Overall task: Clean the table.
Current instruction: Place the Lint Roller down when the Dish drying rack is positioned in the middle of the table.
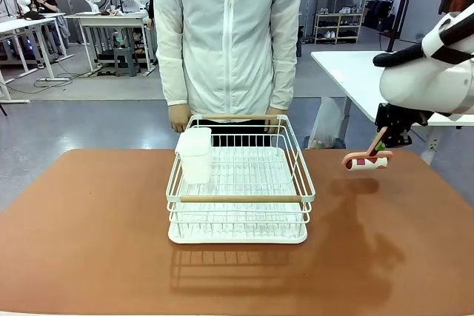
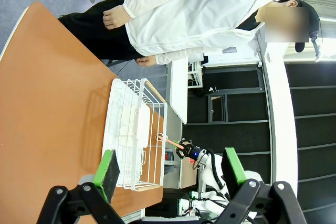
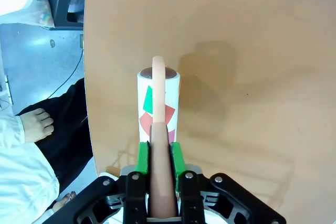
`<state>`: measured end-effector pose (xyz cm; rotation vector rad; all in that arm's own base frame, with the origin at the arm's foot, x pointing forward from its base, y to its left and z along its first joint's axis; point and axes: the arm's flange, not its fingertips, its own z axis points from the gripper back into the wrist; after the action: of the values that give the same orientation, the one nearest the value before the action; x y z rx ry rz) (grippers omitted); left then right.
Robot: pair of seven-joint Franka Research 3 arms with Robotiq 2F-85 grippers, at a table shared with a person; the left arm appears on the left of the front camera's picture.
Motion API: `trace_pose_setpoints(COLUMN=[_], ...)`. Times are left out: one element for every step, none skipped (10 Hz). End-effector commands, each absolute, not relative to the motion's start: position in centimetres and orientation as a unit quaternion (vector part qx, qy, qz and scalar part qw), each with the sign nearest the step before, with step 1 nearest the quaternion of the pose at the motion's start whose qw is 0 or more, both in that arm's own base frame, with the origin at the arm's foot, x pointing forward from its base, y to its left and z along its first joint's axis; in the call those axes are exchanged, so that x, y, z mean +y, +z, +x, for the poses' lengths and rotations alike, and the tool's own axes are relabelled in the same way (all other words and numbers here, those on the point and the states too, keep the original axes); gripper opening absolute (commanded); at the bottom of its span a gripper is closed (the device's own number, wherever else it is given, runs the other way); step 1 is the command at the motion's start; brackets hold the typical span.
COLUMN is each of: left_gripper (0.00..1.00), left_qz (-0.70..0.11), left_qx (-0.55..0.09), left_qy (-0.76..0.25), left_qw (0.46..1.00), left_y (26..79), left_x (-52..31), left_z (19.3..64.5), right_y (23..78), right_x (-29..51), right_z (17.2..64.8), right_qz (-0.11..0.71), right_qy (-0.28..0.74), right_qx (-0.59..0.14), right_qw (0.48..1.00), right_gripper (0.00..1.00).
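Terracotta bench (image 1: 89,220) below the right claw (image 1: 381,142) is rigid, smooth and heavy. That claw is clenched on a light lint roller (image 1: 366,160) by its stiff handle, roller hanging above the bench; left claw (image 2: 173,174) is released.

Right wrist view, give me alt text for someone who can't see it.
The right gripper is shut on the pink handle of a lint roller, whose white roll with red and green shapes hangs over the reddish-brown table. A person's hand and white sleeve show at the left edge.
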<state>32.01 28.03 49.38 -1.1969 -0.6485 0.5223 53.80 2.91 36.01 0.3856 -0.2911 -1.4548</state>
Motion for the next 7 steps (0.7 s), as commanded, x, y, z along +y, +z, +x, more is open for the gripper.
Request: trace_pose_setpoints(left_gripper=[1.0, 1.0, 1.0, 1.0, 1.0, 1.0, 1.0], left_qz=[-0.551, -0.551, -0.551, -0.551, -0.551, -0.551, -0.551], left_qx=[-0.299, -0.299, -0.299, -0.299, -0.299, -0.299, -0.299], left_qy=[0.237, 0.237, 0.237, 0.237, 0.237, 0.237, 0.237], left_qw=[0.742, 0.742, 0.742, 0.742, 0.742, 0.742, 0.742], left_y=[49.6, 49.6, 49.6, 49.6, 49.6, 49.6, 49.6], left_x=[28.2, 28.2, 28.2, 28.2, 28.2, 28.2, 28.2], left_z=[31.9, 31.9, 31.9, 31.9, 31.9, 31.9, 31.9], right_y=[35.2, 34.8, 34.3, 33.8, 33.5, 33.5, 33.5], right_x=[3.8, 3.7, 3.7, 3.8, 3.6, 3.4, 3.3], right_z=[53.6, 53.5, 53.2, 52.8, 52.5, 52.1, 51.6], right_qz=[0.186, 0.181, 0.169, 0.165, 0.163, 0.16, 0.156], right_qy=[-0.674, -0.674, -0.674, -0.674, -0.679, -0.681, -0.681], right_qx=[-0.137, -0.14, -0.135, -0.135, -0.131, -0.124, -0.122], right_qw=[0.702, 0.702, 0.706, 0.707, 0.704, 0.704, 0.705], right_gripper=[0.21, 0.21, 0.21, 0.21, 0.28, 0.47, 0.62])
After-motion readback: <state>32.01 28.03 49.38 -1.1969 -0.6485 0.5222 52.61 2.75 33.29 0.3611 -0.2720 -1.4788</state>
